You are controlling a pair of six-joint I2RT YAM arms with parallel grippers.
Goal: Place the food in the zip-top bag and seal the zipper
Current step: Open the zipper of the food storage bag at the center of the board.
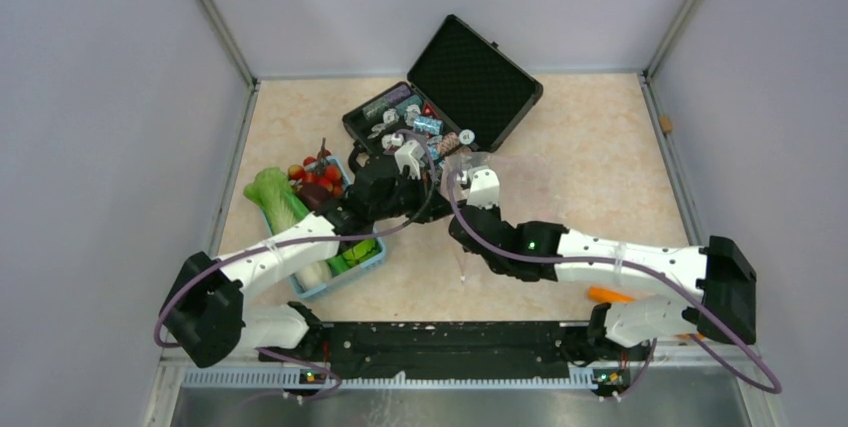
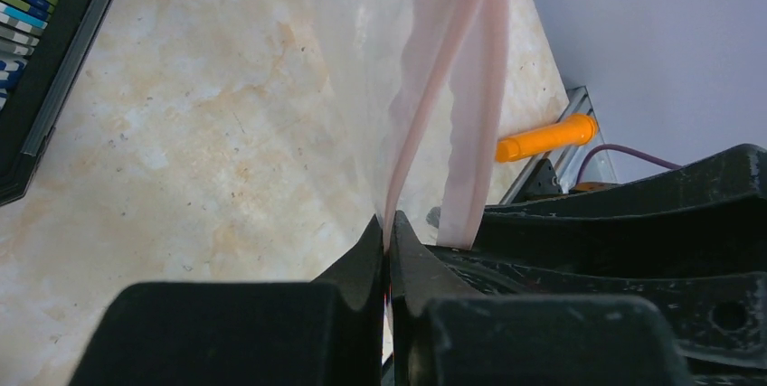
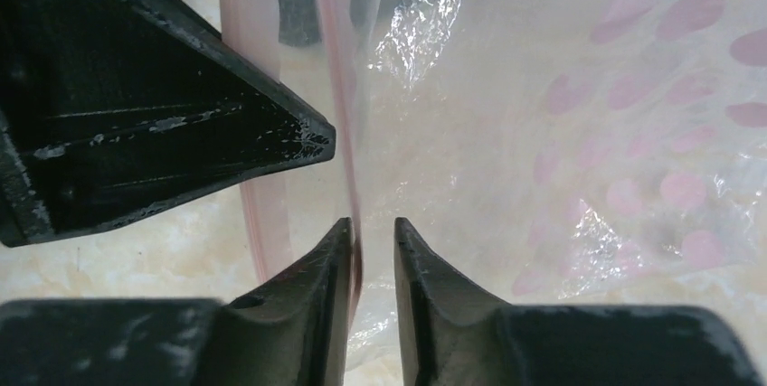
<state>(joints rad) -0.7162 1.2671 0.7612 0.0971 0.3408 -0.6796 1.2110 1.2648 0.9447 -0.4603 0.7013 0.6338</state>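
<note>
The zip-top bag point(image 1: 520, 185) is clear, with pink dots in the right wrist view point(image 3: 633, 133), and stands raised at the table's centre between both grippers. My left gripper point(image 1: 408, 159) is shut on one lip of the pink zipper point(image 2: 452, 88), pinched at its tips point(image 2: 389, 234). My right gripper point(image 1: 478, 185) is narrowly open point(image 3: 373, 228); the other zipper lip point(image 3: 339, 88) runs through the gap, against its left finger. The food lies in the light blue basket point(image 1: 322, 287): a white-green vegetable point(image 1: 270, 192), cherry tomatoes point(image 1: 318, 172) and a green piece point(image 1: 362, 251). I see no food in the bag.
An open black case point(image 1: 480, 82) of small trinkets stands just behind the grippers. An orange object point(image 1: 610, 295) lies near the right arm's base and also shows in the left wrist view point(image 2: 543, 137). Grey walls enclose the table on three sides.
</note>
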